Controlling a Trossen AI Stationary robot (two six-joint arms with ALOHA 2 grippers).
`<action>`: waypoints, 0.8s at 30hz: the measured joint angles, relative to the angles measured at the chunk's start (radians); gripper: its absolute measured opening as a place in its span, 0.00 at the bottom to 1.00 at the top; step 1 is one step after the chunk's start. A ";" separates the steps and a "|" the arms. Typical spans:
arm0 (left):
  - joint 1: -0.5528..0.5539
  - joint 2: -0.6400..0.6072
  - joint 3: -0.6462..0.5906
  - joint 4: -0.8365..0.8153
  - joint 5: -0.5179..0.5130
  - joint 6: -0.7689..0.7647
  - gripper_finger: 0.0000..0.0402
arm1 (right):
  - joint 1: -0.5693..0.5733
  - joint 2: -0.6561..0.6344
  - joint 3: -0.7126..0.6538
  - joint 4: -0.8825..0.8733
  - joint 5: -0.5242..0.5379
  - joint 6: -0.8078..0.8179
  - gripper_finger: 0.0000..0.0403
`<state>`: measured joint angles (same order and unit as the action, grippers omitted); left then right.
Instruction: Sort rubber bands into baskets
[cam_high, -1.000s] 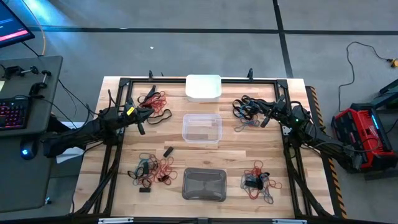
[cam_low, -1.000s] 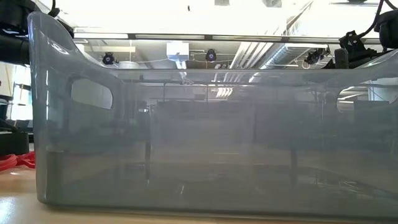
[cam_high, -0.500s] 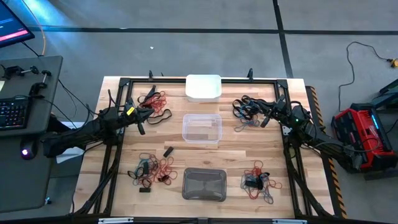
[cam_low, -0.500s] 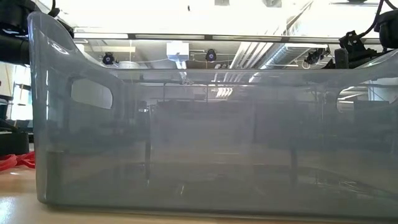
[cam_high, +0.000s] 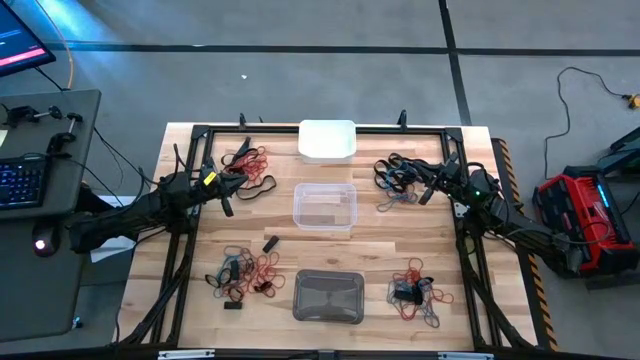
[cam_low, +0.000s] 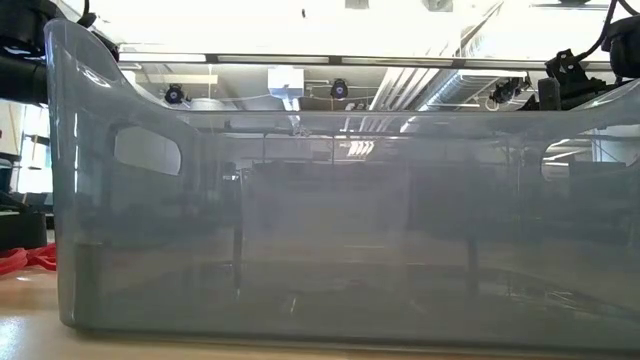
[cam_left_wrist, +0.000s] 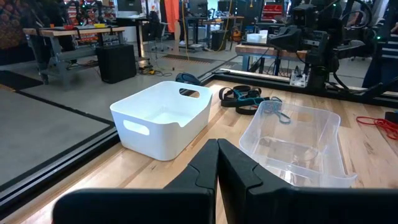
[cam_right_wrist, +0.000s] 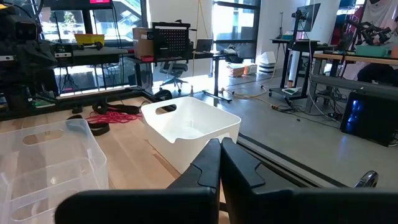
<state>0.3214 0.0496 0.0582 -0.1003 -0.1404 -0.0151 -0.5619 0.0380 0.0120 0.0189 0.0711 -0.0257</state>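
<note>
Wooden table (cam_high: 330, 250): left claw (cam_high: 228, 195) and right claw (cam_high: 418, 187) hover high, both pinched together.

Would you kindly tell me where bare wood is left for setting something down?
Free: beside the clear plastic basket, toward either arm. Crowded: rubber-band piles near the left gripper and right gripper, and flanking the grey translucent basket.

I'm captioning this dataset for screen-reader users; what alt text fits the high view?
Overhead view of a wooden table with white, clear and grey baskets down its middle, four rubber band piles around them, and both arms parked at the sides.
</note>
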 joint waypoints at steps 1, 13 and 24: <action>0.000 0.000 0.000 0.000 0.000 0.000 0.00 | 0.000 0.000 0.000 0.000 0.000 0.000 0.00; 0.000 0.000 0.000 0.000 0.000 0.039 0.00 | 0.000 0.000 0.000 0.000 0.000 0.000 0.00; 0.000 0.000 0.000 0.001 0.024 0.006 0.00 | 0.000 0.000 0.000 0.000 0.000 0.000 0.00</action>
<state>0.3210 0.0498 0.0582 -0.0996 -0.1160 -0.0088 -0.5617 0.0380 0.0124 0.0189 0.0711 -0.0258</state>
